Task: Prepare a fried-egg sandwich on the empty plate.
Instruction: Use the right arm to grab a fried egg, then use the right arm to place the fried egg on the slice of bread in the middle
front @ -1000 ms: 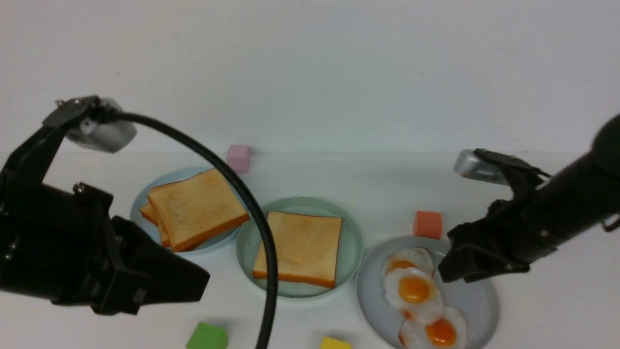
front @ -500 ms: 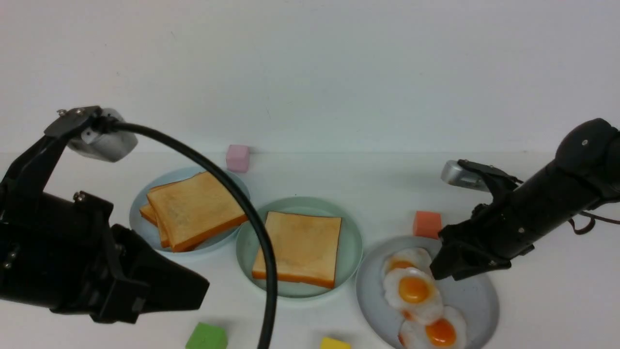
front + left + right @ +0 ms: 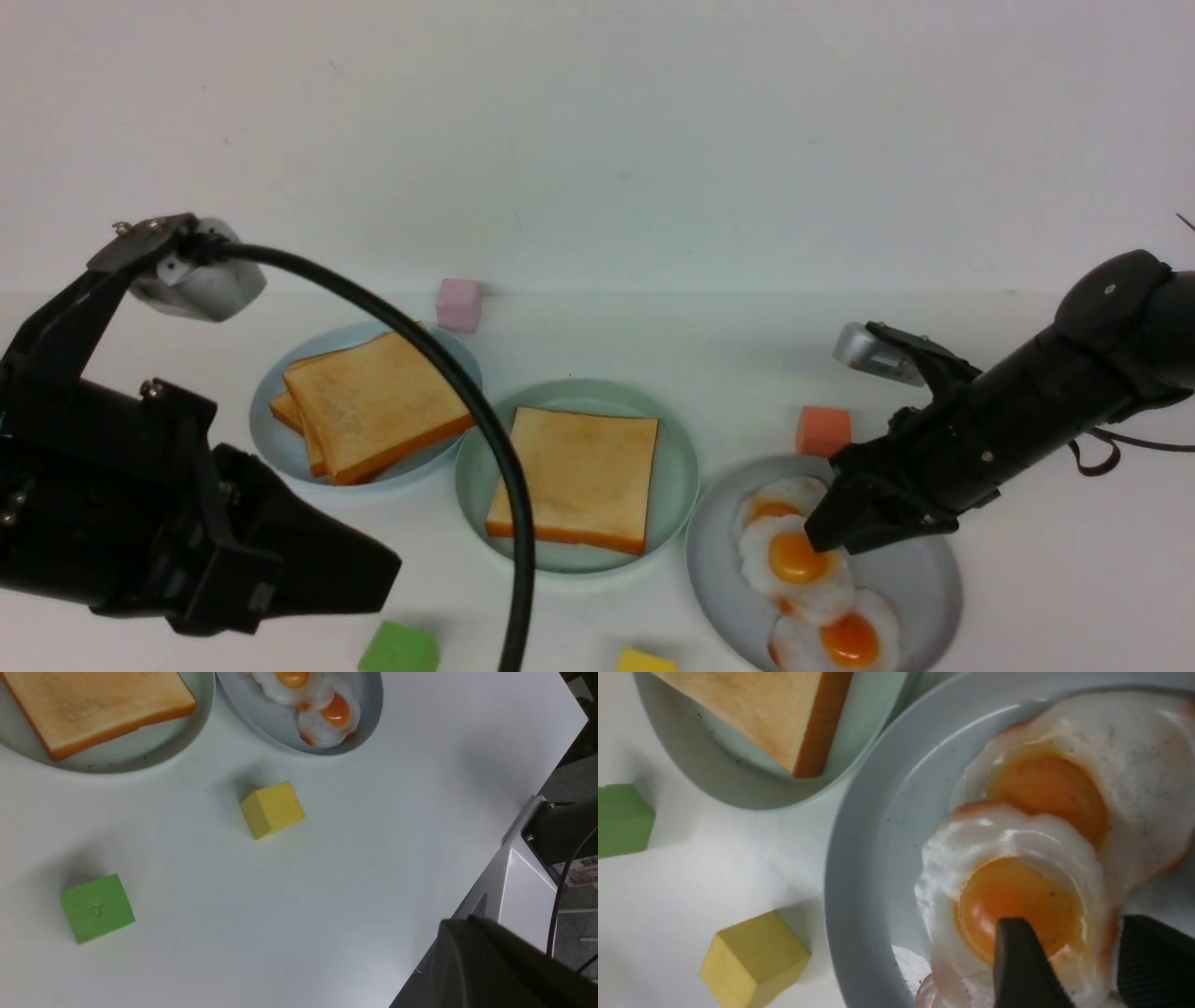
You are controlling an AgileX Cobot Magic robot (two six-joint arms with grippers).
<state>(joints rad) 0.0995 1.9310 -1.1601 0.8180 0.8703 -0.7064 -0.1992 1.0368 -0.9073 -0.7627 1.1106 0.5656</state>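
In the front view, the right gripper (image 3: 822, 537) reaches in from the right over the grey plate (image 3: 915, 597), its tips at the edge of the middle egg (image 3: 798, 569). Its spread is hard to judge from here, and whether it touches the egg I cannot tell. The left gripper (image 3: 387, 583) is clenched with nothing in it, its tips pointing right, on the near side of the blue plate (image 3: 271, 434). One toast (image 3: 579, 476) lies flat on the green plate (image 3: 670, 467), nearly square to the view, its near edge slanting slightly, with no clear long axis. More toast (image 3: 383, 401) is stacked askew on the blue plate. Three eggs lie on the grey plate in a row running from far left to near right; the middle one overlaps the far egg (image 3: 812, 490) and the near egg (image 3: 854, 639), yolk up. An orange block (image 3: 823, 431) stands just beyond that plate, a pink block (image 3: 458, 305) beside the blue one.

In the left wrist view, the left gripper's dark fingers (image 3: 490, 961) show only in part, away from the yellow block (image 3: 275, 809) and the green block (image 3: 97, 908).

In the right wrist view, the right gripper's jaws stand partly open, holding nothing. One finger (image 3: 1024, 961) shows across the middle egg's yolk; the other (image 3: 1153, 956) is beyond that egg's rim.
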